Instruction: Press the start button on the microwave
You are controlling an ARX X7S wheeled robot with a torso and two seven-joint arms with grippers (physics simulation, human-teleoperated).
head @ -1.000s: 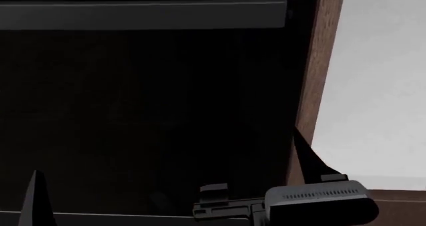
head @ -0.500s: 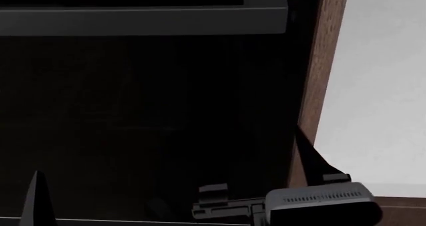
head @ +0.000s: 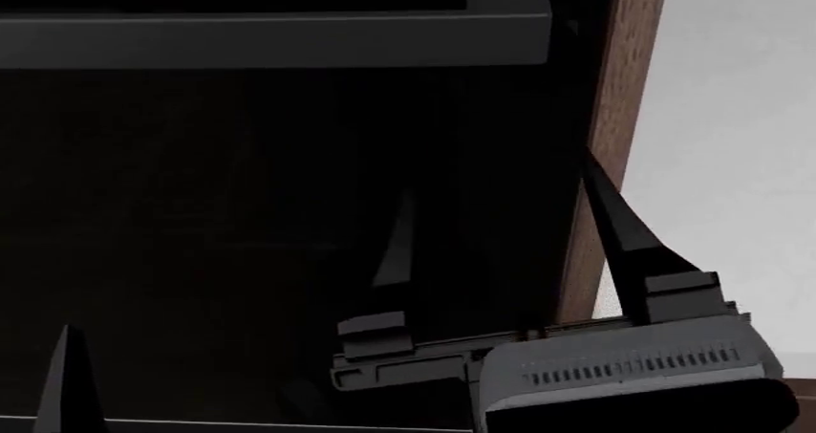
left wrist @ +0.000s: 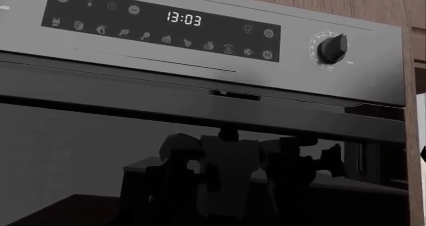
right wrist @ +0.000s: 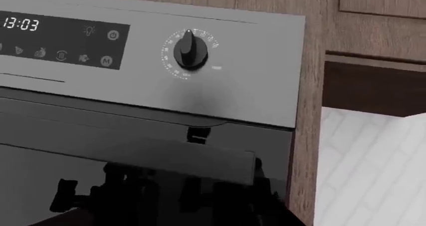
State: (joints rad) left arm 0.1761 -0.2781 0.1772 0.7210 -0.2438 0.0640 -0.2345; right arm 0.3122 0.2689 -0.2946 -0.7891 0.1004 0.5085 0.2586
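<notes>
The microwave [head: 255,213] fills the view ahead, black glass under its grey handle [head: 274,39], wood frame [head: 612,118] at its right. The right tool [head: 498,251] is raised before the door, fingers spread wide. The left tool [head: 64,385] shows only one finger; I can't tell its state.

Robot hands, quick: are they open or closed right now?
Left hand: only one dark fingertip shows, so it cannot be told.
Right hand: open, fingers spread, holding nothing.

Glossy black glass microwave [head: 255,223] front
</notes>
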